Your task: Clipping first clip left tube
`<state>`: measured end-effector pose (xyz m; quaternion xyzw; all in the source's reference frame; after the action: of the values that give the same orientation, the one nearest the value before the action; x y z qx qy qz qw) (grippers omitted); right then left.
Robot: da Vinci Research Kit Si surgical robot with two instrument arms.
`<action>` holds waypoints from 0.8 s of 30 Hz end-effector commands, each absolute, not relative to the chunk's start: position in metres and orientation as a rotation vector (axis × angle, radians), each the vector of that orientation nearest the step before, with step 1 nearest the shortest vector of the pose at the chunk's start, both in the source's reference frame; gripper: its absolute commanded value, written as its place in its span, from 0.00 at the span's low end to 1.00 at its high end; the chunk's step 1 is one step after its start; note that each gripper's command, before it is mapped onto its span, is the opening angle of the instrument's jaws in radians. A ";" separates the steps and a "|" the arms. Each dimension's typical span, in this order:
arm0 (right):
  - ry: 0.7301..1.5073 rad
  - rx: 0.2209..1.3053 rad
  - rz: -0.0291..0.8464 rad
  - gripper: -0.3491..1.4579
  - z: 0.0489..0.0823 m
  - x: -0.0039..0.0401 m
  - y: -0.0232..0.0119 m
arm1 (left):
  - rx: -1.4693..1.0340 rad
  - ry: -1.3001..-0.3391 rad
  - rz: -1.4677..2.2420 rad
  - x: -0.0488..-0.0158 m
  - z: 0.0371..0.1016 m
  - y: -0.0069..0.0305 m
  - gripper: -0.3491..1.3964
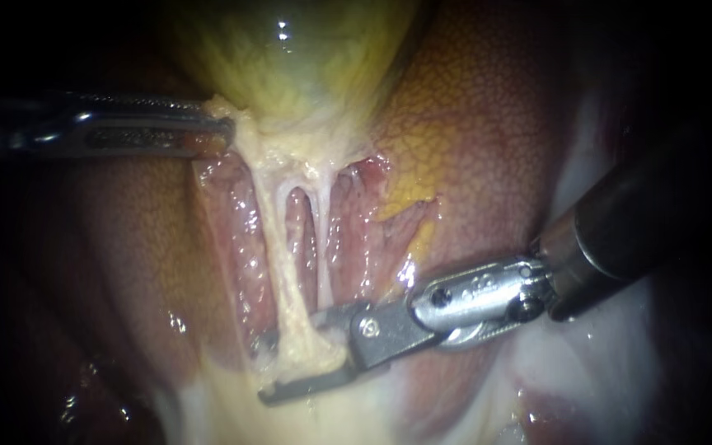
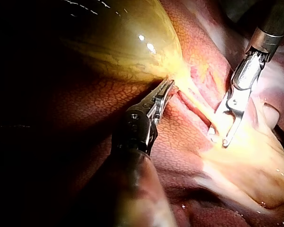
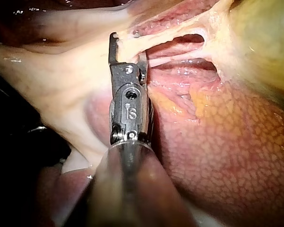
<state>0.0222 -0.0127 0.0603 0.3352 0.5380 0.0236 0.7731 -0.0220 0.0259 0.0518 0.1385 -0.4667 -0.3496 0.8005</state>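
1. Left tube is a pale, stringy cord. Its lower end lies nearest the endoscope, inside the hand of the right instrument.
2. That instrument's shaft comes in from the right of the endoscope view. Its hand stands wide open, with one jaw on each side of the left tube and a clear gap between them. The tube crosses that gap roughly at right angles to the jaws. I cannot tell whether both jaws press on it.
3. In the right wrist view the same cord passes between the jaw tips just ahead of the hand and runs on toward the gallbladder.
4. The left tube's long axis runs up and down the endoscope view. It slants a little, its lower end further right than its upper end, and its upper end points at the gallbladder's neck.
5. Two tubes show in all. The right tube is thinner and hangs just beside the left one, with a narrow dark slit between them. It lies outside the open hand.
6. Reddish, mottled liver lies behind and on both sides of the tubes.
7. Farther off sits one yellow-green gallbladder, and both tubes join at its neck.
8. There are two instruments. The left instrument reaches in from the left, well apart from the right one. Its hand is closed, pinching pale tissue at the gallbladder's neck, just above the left tube's upper end.
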 end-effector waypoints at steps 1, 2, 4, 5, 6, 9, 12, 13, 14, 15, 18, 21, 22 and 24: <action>1.168 0.726 0.054 0.29 0.0603 0.0222 -0.0126 | 0.297 -1.001 -0.750 -0.0220 0.0518 0.0259 0.00; 1.175 0.731 0.063 0.31 0.0602 0.0222 -0.0126 | 0.297 -1.001 -0.750 -0.0220 0.0518 0.0259 0.00; 1.191 0.745 0.088 0.36 0.0601 0.0221 -0.0124 | 0.297 -1.001 -0.750 -0.0220 0.0518 0.0259 0.00; 1.197 0.757 0.109 0.37 0.0600 0.0221 -0.0122 | 0.297 -1.001 -0.750 -0.0220 0.0518 0.0259 0.00; 1.205 0.770 0.131 0.39 0.0599 0.0221 -0.0120 | 0.297 -1.001 -0.750 -0.0220 0.0518 0.0259 0.00; 1.238 0.800 0.184 0.42 0.0595 0.0220 -0.0112 | 0.297 -1.001 -0.750 -0.0220 0.0518 0.0259 0.00; 1.277 0.839 0.220 0.43 0.0595 0.0219 -0.0106 | 0.297 -1.001 -0.750 -0.0220 0.0518 0.0259 0.00; 1.287 0.862 0.224 0.44 0.0597 0.0219 -0.0105 | 0.297 -1.001 -0.750 -0.0220 0.0518 0.0259 0.00; 1.299 0.888 0.226 0.44 0.0598 0.0219 -0.0105 | 0.297 -1.001 -0.750 -0.0220 0.0518 0.0259 0.00; 1.309 0.923 0.227 0.44 0.0600 0.0218 -0.0103 | 0.297 -1.001 -0.750 -0.0220 0.0518 0.0259 0.00; 1.332 0.988 0.259 0.45 0.0605 0.0218 -0.0099 | 0.297 -1.001 -0.750 -0.0220 0.0518 0.0259 0.00; 1.362 1.046 0.282 0.45 0.0611 0.0220 -0.0092 | 0.297 -1.001 -0.750 -0.0220 0.0518 0.0259 0.00; 1.371 1.067 0.284 0.45 0.0613 0.0221 -0.0089 | 0.297 -1.001 -0.750 -0.0220 0.0518 0.0259 0.00; 1.381 1.104 0.291 0.44 0.0616 0.0224 -0.0085 | 0.297 -1.001 -0.750 -0.0220 0.0518 0.0259 0.00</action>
<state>0.0225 -0.0082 0.0618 0.4921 0.6019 0.1301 0.6154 -0.0220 0.0259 0.0518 0.1387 -0.4666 -0.3497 0.8005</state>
